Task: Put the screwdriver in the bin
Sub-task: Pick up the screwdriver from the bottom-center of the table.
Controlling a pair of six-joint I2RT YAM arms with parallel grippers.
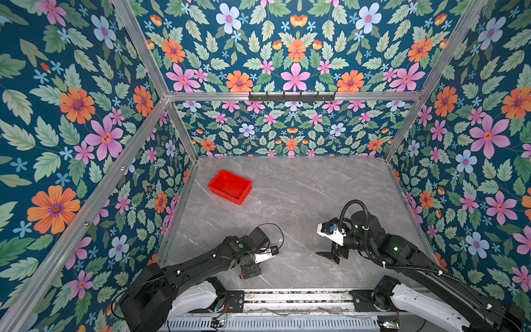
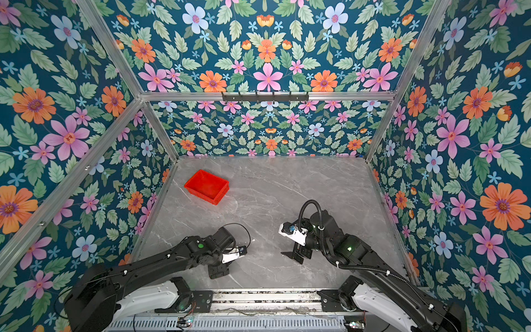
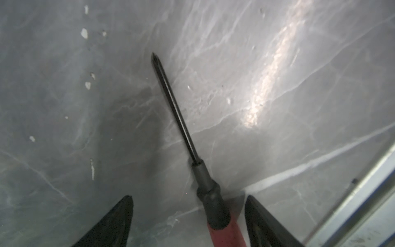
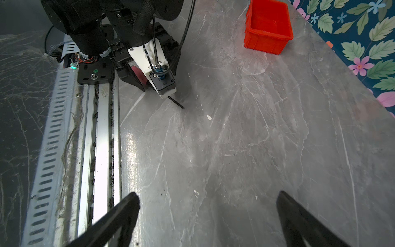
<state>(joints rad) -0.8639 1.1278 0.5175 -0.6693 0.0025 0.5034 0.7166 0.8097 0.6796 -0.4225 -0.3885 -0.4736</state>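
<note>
Currently in my left claw (image 3: 188, 197): nothing gripped; fingers (image 3: 113, 222) spread, astride the screwdriver (image 3: 201, 173) handle, with desk (image 3: 277, 149) showing on both sides of it.
Screwdriver, place: flat on the desk near its front edge, directly under my left claw; not in the bin (image 1: 224, 196).
Long axis: the shaft runs out ahead of the claw, a little skewed off its midline, so the jaws would close across the handle. The handle sits nearer one finger than the other.
Bin, bearing: well apart, toward the desk's far left corner; nothing seen in it.
Nearer arm: left, for tool and bin both.
My right claw (image 4: 207, 193): spread wide, empty, over bare desk, well apart from the tool.
Left wrist view: alone shows the gaps beside the handle.
Top views: screwdriver almost wholly hidden under my left arm; only these show the whole stretch to the bin.
Right wrist view: shaft tip poking from beneath my left claw, red handle between its fingers.
</note>
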